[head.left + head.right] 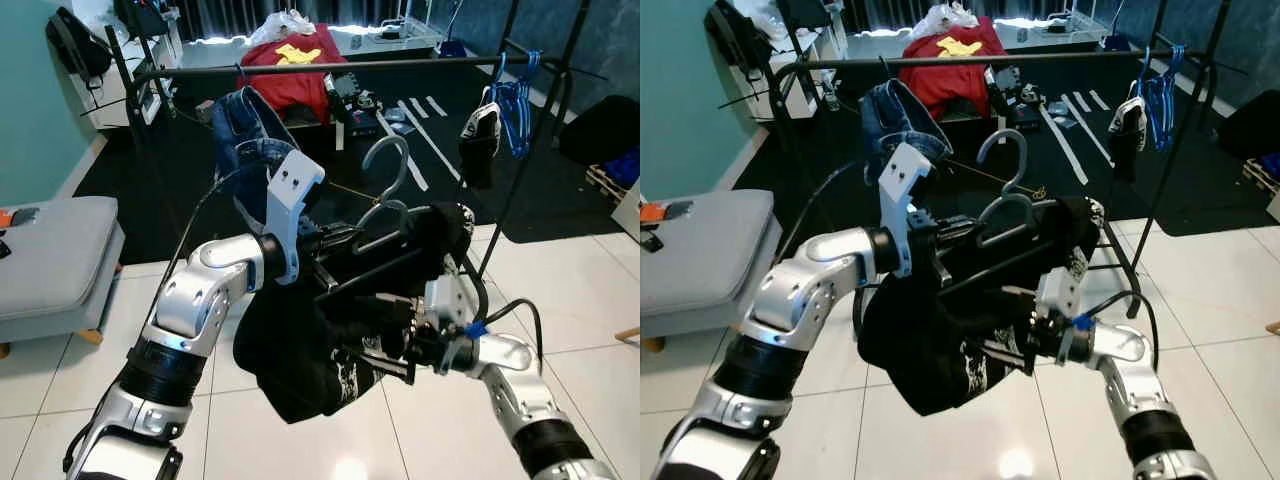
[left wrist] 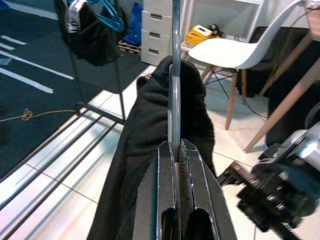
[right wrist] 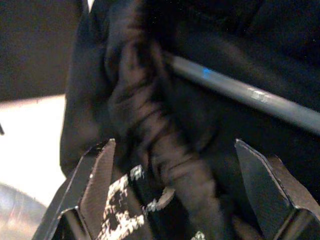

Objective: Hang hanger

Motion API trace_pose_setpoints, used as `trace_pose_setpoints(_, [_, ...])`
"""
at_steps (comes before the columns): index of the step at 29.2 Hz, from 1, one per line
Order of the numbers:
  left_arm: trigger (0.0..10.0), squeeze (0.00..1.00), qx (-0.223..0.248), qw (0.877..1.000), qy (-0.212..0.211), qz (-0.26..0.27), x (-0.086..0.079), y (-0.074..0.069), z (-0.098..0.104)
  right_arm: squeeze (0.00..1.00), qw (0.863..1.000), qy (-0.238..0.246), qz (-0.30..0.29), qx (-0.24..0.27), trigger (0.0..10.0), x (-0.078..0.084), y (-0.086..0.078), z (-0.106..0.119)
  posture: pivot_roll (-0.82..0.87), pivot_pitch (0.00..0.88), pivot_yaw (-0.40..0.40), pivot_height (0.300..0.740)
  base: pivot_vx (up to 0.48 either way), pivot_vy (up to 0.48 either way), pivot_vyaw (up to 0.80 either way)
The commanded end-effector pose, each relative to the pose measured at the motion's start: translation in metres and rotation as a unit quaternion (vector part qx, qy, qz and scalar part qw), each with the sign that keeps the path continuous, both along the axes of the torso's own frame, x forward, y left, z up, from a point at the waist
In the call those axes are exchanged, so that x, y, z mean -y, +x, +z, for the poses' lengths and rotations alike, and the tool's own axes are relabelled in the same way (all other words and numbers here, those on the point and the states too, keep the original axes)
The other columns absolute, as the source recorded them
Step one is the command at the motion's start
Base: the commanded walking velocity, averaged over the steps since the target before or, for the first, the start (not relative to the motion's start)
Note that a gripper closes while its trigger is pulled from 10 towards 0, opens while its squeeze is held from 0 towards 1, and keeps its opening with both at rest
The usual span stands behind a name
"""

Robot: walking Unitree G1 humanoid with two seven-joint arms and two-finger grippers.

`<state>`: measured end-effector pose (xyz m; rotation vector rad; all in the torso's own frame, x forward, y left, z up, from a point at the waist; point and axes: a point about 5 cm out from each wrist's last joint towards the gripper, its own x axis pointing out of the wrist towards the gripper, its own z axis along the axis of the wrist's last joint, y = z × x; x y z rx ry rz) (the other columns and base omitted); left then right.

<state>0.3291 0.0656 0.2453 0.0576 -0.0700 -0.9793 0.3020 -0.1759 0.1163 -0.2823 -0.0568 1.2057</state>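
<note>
1. The grey hanger [image 1: 385, 215] sits in mid-air in front of the robot, below and in front of the clothes rail [image 1: 330, 66]. Its hook points up and curls toward the robot's left, and its shoulder bar runs roughly left to right, sloping down toward the left.
2. A black garment [image 1: 300, 350] with white print is draped on the hanger and sags well below it, over the white tile floor [image 1: 590, 300].
3. The left end effector [image 2: 176, 165] has its two fingers pressed together on the thin hanger bar, gripping it edge-on with black cloth bunched on both sides.
4. The right end effector [image 3: 172, 170] is spread wide, its fingers on either side of a twisted fold of the garment, with a grey bar just beyond.
5. The rail carries hanging jeans [image 1: 245, 130] near its left part and blue hangers [image 1: 515, 105] with a dark item near its right end; bare rail lies between them, above the hook.
6. The left arm bends at the elbow and reaches up and inward; the right arm reaches inward from lower right, to the garment's right side.
7. A grey cushioned seat [image 1: 50, 255] stands off to the left, well apart from the arms.
</note>
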Motion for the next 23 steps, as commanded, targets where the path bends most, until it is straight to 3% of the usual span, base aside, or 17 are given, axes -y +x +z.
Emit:
trace_pose_setpoints(1, [0.0,0.0,0.018,1.0,-0.008,-0.019,0.002,-0.005,0.011,0.0,1.0,-0.017,0.012,0.009,10.0,-0.005,0.001,-0.001,0.08,0.098,0.06,0.74,0.0,0.0,0.0])
trace_pose_setpoints(8, [0.0,0.0,0.014,0.999,-0.013,-0.037,0.008,-0.013,0.012,0.0,0.999,-0.028,0.016,0.041,10.0,-0.015,0.01,0.006,0.08,0.097,0.052,0.74,0.0,0.0,0.0])
trace_pose_setpoints(19, [0.0,0.0,0.014,0.999,-0.015,-0.047,0.011,-0.016,0.013,0.0,0.998,-0.043,0.032,0.038,10.0,-0.021,0.013,0.003,0.08,0.086,0.052,0.74,0.0,0.0,0.0])
trace_pose_setpoints(20, [0.0,0.0,0.014,0.999,-0.015,-0.048,0.012,-0.016,0.014,0.0,0.997,-0.048,0.039,0.035,9.3,-0.022,0.012,0.001,0.08,0.084,0.053,0.74,0.0,0.0,0.0])
trace_pose_setpoints(21, [0.0,0.0,0.014,0.999,-0.015,-0.048,0.012,-0.016,0.014,0.0,0.997,-0.048,0.039,0.035,9.3,-0.022,0.012,0.001,0.08,0.084,0.053,0.74,0.0,0.0,0.0])
trace_pose_setpoints(22, [0.0,0.0,0.014,0.999,-0.016,-0.048,0.012,-0.016,0.014,0.0,0.997,-0.052,0.044,0.033,6.6,-0.023,0.012,-0.001,0.08,0.082,0.052,0.74,0.0,0.0,0.0])
trace_pose_setpoints(23, [0.0,0.0,0.014,0.999,-0.016,-0.048,0.012,-0.016,0.014,0.0,0.997,-0.052,0.044,0.033,6.6,-0.023,0.012,-0.001,0.08,0.082,0.052,0.74,0.0,0.0,0.0])
